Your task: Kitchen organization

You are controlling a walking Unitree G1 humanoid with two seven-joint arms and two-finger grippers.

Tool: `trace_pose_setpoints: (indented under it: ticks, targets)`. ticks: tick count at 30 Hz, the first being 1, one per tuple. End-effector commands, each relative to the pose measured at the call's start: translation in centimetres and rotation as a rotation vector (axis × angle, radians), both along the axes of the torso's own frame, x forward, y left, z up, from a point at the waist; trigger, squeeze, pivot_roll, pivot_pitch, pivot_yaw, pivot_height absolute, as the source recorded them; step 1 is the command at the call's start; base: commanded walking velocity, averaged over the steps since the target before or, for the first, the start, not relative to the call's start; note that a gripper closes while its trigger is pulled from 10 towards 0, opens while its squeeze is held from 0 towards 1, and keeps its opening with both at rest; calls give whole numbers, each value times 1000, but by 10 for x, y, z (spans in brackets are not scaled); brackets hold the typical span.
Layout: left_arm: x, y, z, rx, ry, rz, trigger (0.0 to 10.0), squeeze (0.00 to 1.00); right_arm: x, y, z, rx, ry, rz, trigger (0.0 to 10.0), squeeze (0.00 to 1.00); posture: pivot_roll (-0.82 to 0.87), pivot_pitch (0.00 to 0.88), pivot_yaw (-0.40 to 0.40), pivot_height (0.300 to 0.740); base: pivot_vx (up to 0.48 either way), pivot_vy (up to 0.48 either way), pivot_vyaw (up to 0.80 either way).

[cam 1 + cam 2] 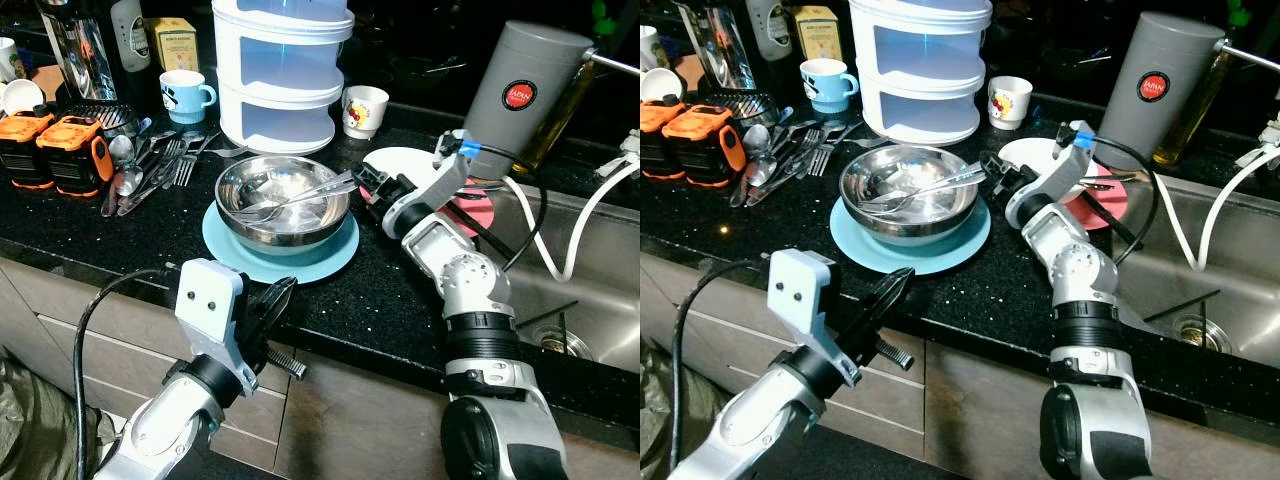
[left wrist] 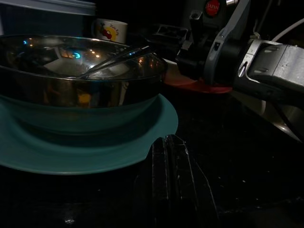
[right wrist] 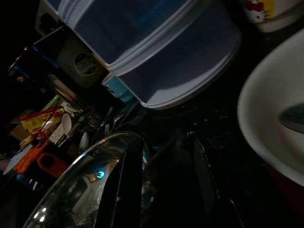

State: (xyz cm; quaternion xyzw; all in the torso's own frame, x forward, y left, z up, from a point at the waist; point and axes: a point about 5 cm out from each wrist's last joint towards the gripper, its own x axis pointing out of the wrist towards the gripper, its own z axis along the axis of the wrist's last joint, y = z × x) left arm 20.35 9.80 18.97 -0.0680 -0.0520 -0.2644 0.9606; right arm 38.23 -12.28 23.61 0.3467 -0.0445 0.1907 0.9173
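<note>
Right gripper point(image 1: 366, 186), fingers apart, is beside the bowl point(image 1: 283, 205). Left gripper point(image 1: 272, 305) is closed, empty. Not everything is tidied yet.

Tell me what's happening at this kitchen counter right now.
The robot stands at a black counter. Its right gripper, fingers open, sits at the rim of a steel bowl holding utensils, which rests on a teal plate. The left gripper, fingers shut, hovers at the counter's front edge near the plate. Neither gripper holds anything.
</note>
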Motion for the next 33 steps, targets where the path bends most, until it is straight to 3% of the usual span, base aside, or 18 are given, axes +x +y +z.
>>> trace_pose_setpoints:
  ticks: [1,8,9,10,23,31,32,33]
  targets:
    - [-2,-1,-1,-4,5,2,10000,0,2,3,4,2,-15,5,10000,0,189,0,-99,740,0,0,0]
    - [-2,0,-1,-6,3,13,10000,0,4,3,7,15,-30,2,10000,0,186,0,-100,740,0,0,0]
    - [-2,1,-1,-5,3,16,10000,0,4,3,8,18,-34,3,8039,0,185,0,-99,740,0,0,0]
    - [-2,2,-1,-5,3,21,10000,0,4,3,8,23,-39,6,0,0,185,0,-100,740,0,0,0]
    - [0,13,1,13,-10,68,10000,0,3,2,15,66,-84,23,0,0,192,0,-100,740,0,0,0]
    - [1,14,2,17,-13,70,10000,0,2,-1,23,140,-123,32,0,0,194,0,-99,740,0,0,0]
    - [3,15,2,19,-18,72,10000,0,1,-5,34,208,-162,23,0,0,196,0,-99,740,0,0,0]
    - [3,15,2,19,-18,72,10000,0,1,-5,34,208,-162,23,0,0,196,0,-99,740,0,0,0]
